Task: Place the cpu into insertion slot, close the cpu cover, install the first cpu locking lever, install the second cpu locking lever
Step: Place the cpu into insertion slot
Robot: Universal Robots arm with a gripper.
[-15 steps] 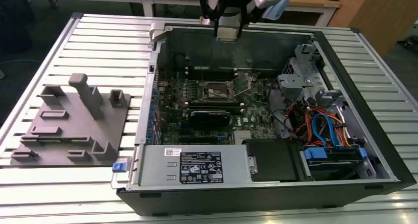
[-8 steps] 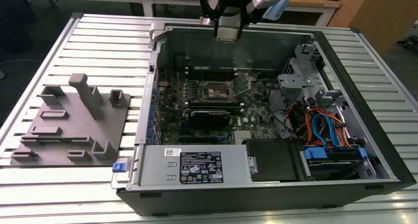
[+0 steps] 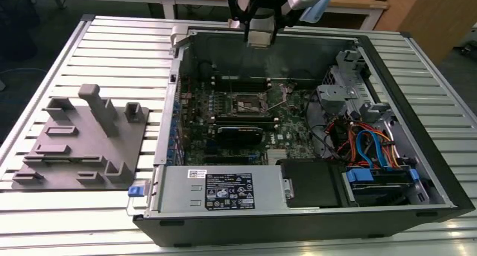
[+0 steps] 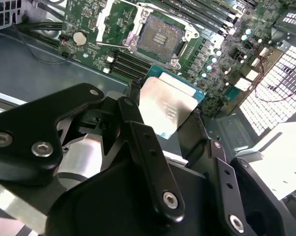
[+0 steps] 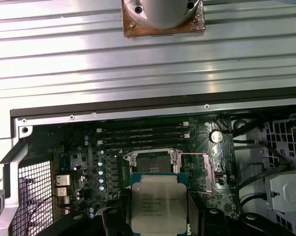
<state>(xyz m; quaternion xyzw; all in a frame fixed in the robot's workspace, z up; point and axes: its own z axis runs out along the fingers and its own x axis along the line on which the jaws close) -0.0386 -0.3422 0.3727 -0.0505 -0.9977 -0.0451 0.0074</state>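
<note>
The hand (image 3: 261, 32) hangs high over the far wall of the open black computer case (image 3: 417, 155), which lies on its side on the slatted aluminium bench (image 3: 111, 43). Both wrist views show why it is narrowed: its black fingers (image 4: 129, 109) are pinched against two opposite edges of the small flat square cpu with the dull silver-grey metal top (image 4: 168, 110). This leaves the chip's top face bare and its underside free to seat. The chip is held flat and roughly parallel to the green motherboard (image 3: 287, 136), probably so it can go in level.

The square black insertion slot with its silvery rim (image 3: 249, 103) sits on the board, nearer than the hand and well below it. In the second wrist view its contact field lies uncovered, with thin wire levers swung clear to the sides, so the slot looks ready for the chip. The cpu is well apart from it, so placing is not yet done.

A grey moulded parts fixture (image 3: 82, 138) rests on the bench at the exterior view's left, apart from the case.
</note>
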